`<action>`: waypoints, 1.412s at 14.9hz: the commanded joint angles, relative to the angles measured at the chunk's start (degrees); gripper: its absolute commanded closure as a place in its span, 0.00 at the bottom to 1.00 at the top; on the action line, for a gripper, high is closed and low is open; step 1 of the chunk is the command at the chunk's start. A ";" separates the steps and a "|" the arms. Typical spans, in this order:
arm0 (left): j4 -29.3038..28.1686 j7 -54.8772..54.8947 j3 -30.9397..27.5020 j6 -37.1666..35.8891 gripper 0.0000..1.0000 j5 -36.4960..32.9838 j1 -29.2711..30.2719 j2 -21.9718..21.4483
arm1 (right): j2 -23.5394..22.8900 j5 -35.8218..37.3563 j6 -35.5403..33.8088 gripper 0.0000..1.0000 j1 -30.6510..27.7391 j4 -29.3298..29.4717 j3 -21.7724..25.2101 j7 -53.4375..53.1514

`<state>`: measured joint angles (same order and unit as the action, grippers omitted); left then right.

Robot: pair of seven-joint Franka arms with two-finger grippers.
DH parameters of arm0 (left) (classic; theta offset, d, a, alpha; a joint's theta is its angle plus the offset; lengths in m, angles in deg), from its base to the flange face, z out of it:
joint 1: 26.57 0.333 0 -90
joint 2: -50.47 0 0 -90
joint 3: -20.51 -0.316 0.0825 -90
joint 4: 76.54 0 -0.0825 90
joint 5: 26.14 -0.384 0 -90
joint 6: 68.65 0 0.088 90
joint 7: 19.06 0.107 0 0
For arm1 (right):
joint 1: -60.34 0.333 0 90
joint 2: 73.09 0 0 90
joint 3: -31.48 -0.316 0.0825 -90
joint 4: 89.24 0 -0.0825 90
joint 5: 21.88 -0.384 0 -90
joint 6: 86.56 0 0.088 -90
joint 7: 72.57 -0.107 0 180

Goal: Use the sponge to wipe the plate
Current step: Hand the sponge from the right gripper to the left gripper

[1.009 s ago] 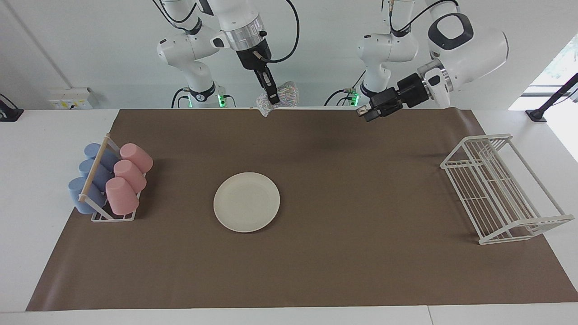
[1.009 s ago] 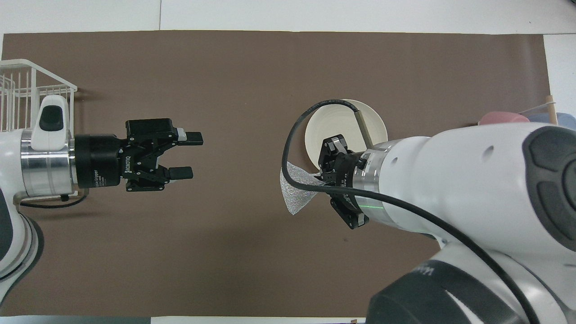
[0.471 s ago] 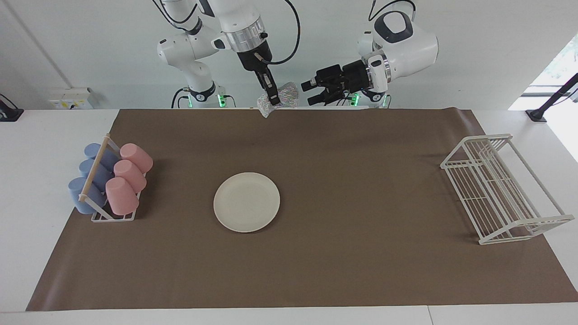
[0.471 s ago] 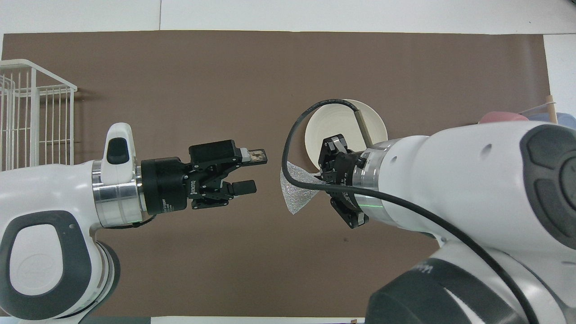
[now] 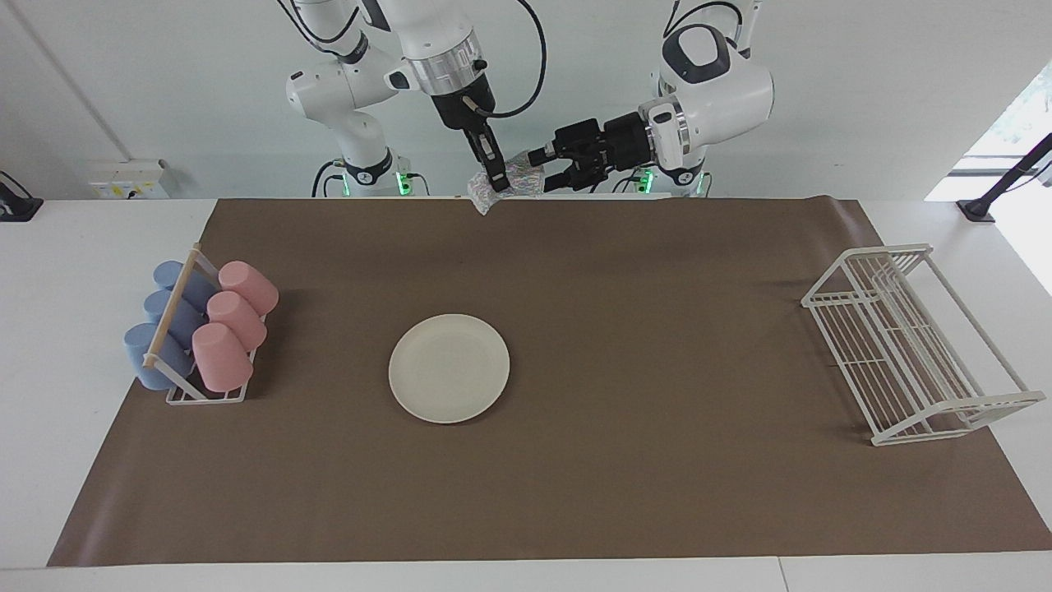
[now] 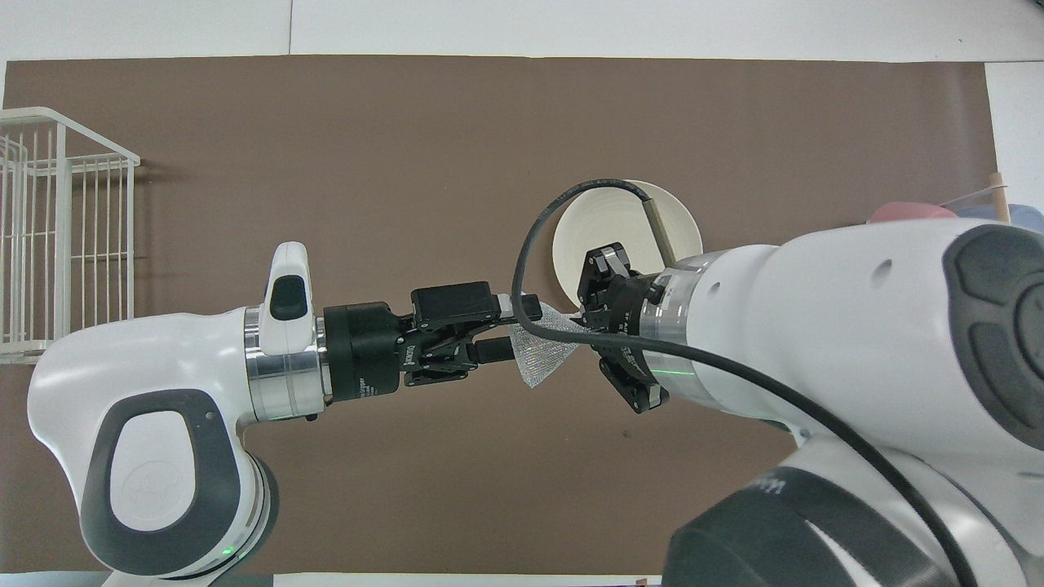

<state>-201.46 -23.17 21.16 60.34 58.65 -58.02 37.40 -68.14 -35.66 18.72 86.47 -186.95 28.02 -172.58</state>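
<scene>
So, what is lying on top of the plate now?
In the facing view the plate is bare. In the overhead view the right arm and its cable cover the part of it nearer to the robots.

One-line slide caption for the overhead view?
Right claw holds glittery silver sponge aloft while left claw's open fingers straddle it.

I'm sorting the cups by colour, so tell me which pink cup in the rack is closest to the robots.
The pink cup at the rack's robot end; the other two pink ones lie farther from the robots.
</scene>
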 commanded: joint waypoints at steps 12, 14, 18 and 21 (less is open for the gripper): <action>0.56 -0.29 -0.91 1.71 1.00 4.42 -2.39 0.15 | 0.41 1.47 -1.48 0.00 -0.90 0.15 -0.23 7.17; 0.47 -0.29 -0.99 1.27 1.00 4.34 -2.21 -0.02 | 0.49 1.38 -3.05 0.00 -2.13 0.15 0.38 16.54; -0.41 -1.69 -1.34 0.31 1.00 3.46 -0.90 -0.11 | 0.49 1.38 -7.27 0.00 -9.50 0.24 0.47 43.25; -0.41 -4.84 -1.34 -3.63 1.00 -5.82 4.71 -0.02 | 0.41 1.38 -10.16 0.00 -15.47 0.24 0.47 60.22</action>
<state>-201.45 -25.13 20.01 60.59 58.02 -57.07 37.72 -68.08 -35.47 10.86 74.45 -186.89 29.14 -121.86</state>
